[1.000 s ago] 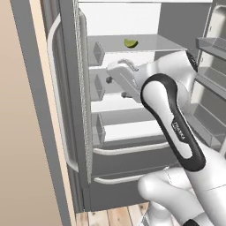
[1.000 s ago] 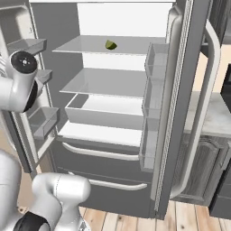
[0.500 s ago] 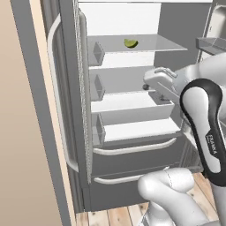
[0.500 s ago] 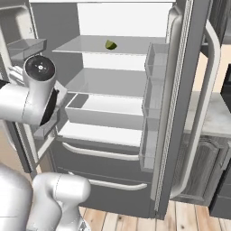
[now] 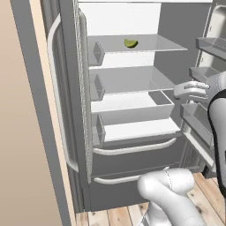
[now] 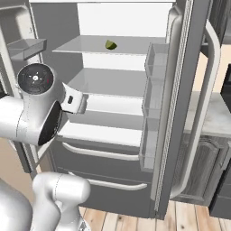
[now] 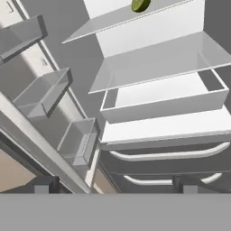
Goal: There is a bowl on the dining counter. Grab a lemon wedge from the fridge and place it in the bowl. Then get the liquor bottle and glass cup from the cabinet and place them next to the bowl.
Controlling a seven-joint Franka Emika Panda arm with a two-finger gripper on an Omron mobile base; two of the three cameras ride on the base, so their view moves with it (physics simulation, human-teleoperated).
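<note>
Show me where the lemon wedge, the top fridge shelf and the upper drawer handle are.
lemon wedge (image 5: pixel 130 43), left base view, its middle.
top fridge shelf (image 6: pixel 135 45), right base view, bare glass.
upper drawer handle (image 6: pixel 99 153), right base view, mid-bar.

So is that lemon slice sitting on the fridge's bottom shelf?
No, the lemon wedge lies on the top shelf of the fridge.

Lemon wedge (image 5: pixel 130 43) on top shelf (image 5: pixel 150 43) inside fridge (image 5: pixel 132 145).
</note>
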